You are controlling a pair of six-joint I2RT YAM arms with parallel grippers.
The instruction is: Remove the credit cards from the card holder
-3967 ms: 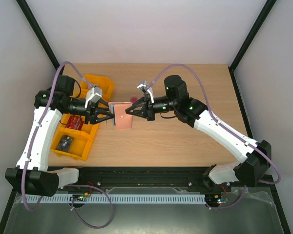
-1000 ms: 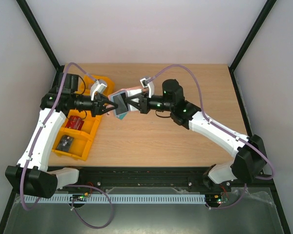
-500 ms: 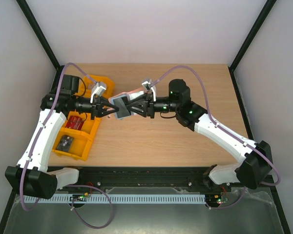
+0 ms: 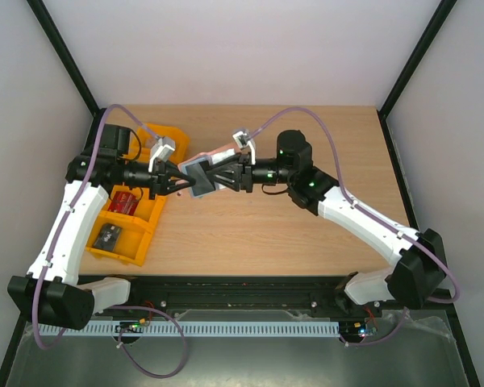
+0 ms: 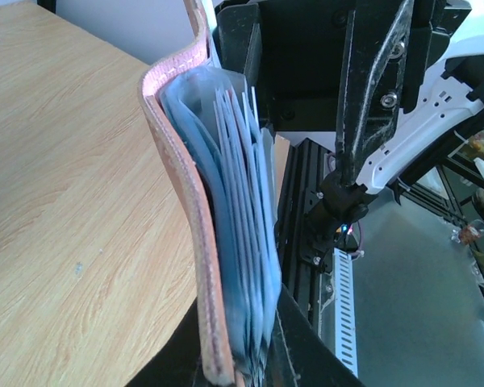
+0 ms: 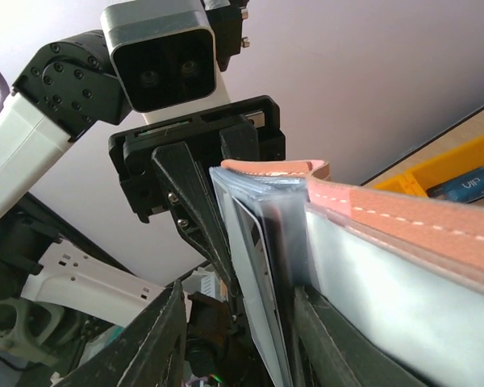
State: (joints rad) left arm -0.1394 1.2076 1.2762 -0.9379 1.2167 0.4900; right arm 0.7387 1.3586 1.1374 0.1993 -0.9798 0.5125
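Your left gripper (image 4: 184, 182) pinches one edge of the card holder (image 4: 198, 172), mid-air over the wood-grain table (image 4: 250, 242). Stitched reddish leather cover, curved; glossy grey-blue sleeves fanned out. Your right gripper (image 4: 214, 177) fingers stand apart, straddling the sleeves. Can pick out cards in the orange bins.

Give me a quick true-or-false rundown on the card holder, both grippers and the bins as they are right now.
1. The card holder is held up off the table, between the two grippers. True.
2. The left gripper is open and clear of the holder. False: it is clamped on the holder's edge.
3. The right gripper has its jaws apart, with the holder's sleeves between them. True.
4. The orange bins sit at the right side of the table. False: they are at the left side.
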